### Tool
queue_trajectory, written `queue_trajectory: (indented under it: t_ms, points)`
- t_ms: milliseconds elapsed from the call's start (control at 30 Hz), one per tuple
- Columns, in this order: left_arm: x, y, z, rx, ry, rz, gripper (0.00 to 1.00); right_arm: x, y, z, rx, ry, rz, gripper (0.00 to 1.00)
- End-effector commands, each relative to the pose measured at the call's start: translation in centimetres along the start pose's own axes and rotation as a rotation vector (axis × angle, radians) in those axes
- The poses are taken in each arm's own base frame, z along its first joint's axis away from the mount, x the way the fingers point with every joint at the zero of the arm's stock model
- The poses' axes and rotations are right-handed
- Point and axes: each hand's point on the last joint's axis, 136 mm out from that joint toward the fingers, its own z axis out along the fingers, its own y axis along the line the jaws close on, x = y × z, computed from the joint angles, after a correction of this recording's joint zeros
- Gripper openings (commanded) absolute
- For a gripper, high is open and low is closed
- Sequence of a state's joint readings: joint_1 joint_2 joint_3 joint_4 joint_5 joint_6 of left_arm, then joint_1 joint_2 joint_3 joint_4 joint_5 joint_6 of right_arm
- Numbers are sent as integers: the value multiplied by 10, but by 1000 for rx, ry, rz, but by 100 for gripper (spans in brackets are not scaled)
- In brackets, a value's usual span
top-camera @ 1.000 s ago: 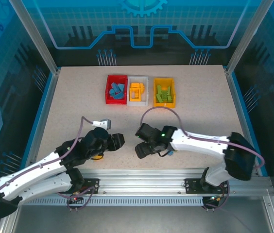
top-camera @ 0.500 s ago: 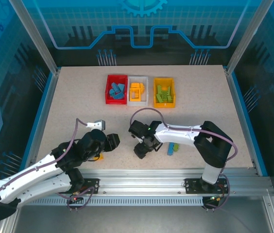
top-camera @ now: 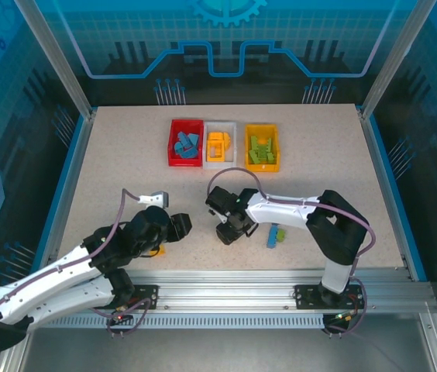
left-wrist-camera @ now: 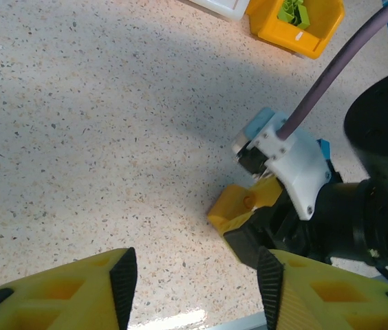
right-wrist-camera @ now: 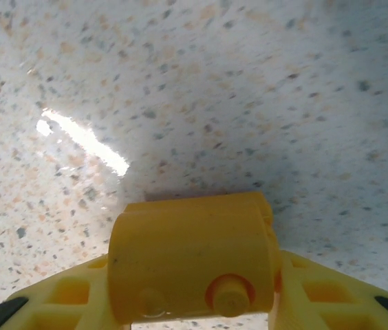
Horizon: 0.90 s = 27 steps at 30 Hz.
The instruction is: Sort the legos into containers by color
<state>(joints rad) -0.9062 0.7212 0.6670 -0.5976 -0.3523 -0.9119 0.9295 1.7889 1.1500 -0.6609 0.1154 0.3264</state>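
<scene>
Right gripper [top-camera: 228, 232]: I have it low over the near middle of the table, closed around a yellow-orange brick [right-wrist-camera: 188, 240].
Grip detail: in the right wrist view the brick fills the gap between the two yellow fingers [right-wrist-camera: 321, 292], with two round studs facing the camera.
Brick and table: from these angles I can't tell whether the held brick rests on the speckled table [top-camera: 110, 170] or sits just clear of it.
Left gripper [left-wrist-camera: 195, 285]: the jaws stand apart with bare tabletop between them, so I have nothing in this hand. It is near the right gripper, on its left, and pointed toward it.
Left wrist view: I see the right gripper ahead with the yellow-orange brick poking out from its fingers.
Loose pieces: a blue brick [top-camera: 271, 237] and a green brick [top-camera: 281, 232] lie just beside each other on the table, right of the right gripper and close under that arm.
Red bin [top-camera: 171, 143]: leftmost in the row at the far middle of the table. It holds blue legos [top-camera: 186, 144].
White bin [top-camera: 220, 125]: middle of the row, touching the red bin. It holds yellow-orange legos [top-camera: 218, 143].
Yellow-orange bin [top-camera: 276, 149]: rightmost, just beside the white bin. It holds green legos [top-camera: 260, 151].
</scene>
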Motion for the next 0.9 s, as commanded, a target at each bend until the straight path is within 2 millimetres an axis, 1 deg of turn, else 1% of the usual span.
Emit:
queue_trajectory:
  t_ms: [0, 67, 133, 233, 333, 433, 533, 567, 600, 633, 733, 867]
  points:
    - [-22, -20, -6, 31, -57, 31, 55, -52, -21, -45, -22, -170, 112, 38]
    - [-35, -34, -2, 42, -60, 42, 56, -79, -39, -58, -8, -224, 160, 38]
    - [-49, -47, 8, 54, -43, 44, 56, -109, -61, -66, 16, -274, 212, 38]
    - [-77, -62, 20, 79, -56, 43, 57, -150, -93, -67, 36, -319, 284, 38]
    - [-110, -71, 30, 101, -72, 28, 57, -190, -116, -72, 66, -370, 316, 38]
    - [-140, -79, 40, 104, -104, 50, 58, -221, -136, -66, 89, -391, 339, 38]
    - [-159, -81, 50, 113, -118, 47, 58, -243, -153, -57, 101, -396, 354, 38]
    - [-163, -82, 53, 117, -121, 44, 58, -250, -157, -57, 102, -405, 356, 38]
    - [-166, -81, 56, 117, -122, 39, 58, -256, -160, -49, 108, -403, 350, 38]
    - [-168, -81, 59, 118, -120, 35, 58, -262, -163, -48, 113, -413, 340, 39]
    - [-168, -80, 64, 121, -115, 28, 58, -272, -170, -35, 112, -400, 323, 39]
    - [-163, -75, 67, 116, -105, 21, 57, -279, -169, -17, 85, -381, 275, 41]
